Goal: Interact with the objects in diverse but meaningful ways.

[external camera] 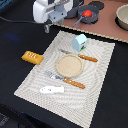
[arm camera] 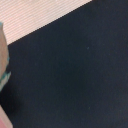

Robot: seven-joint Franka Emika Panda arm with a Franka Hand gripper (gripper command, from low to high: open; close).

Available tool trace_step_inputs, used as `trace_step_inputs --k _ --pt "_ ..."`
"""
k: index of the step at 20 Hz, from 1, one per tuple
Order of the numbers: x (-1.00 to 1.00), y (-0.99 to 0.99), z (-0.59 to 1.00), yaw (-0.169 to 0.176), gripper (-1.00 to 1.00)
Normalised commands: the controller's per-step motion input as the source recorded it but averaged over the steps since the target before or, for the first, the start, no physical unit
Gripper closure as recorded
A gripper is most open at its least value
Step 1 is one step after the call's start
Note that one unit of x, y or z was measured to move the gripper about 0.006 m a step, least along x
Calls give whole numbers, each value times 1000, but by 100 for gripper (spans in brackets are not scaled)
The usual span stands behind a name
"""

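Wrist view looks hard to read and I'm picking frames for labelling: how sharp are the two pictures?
Wrist view: soft and blurred, mostly dark surface with a pale mat corner. Exterior view: low-resolution but readable; tomato, milk carton and bread loaf are distinguishable, while the end effector is blurry.

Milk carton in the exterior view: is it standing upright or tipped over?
Upright. The milk carton stands on its base on the placemat, peaked top uppermost, above the plate.
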Motion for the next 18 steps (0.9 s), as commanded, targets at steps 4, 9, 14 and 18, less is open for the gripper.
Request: trace_step_inputs --k 4,9,14,18 --pt "-233 -950 0 0 -100" --pt "-277 -954 0 0 -100" --pt "-384 -837 -80 12 -100" --pt "-439 -274 -272 38 -100"
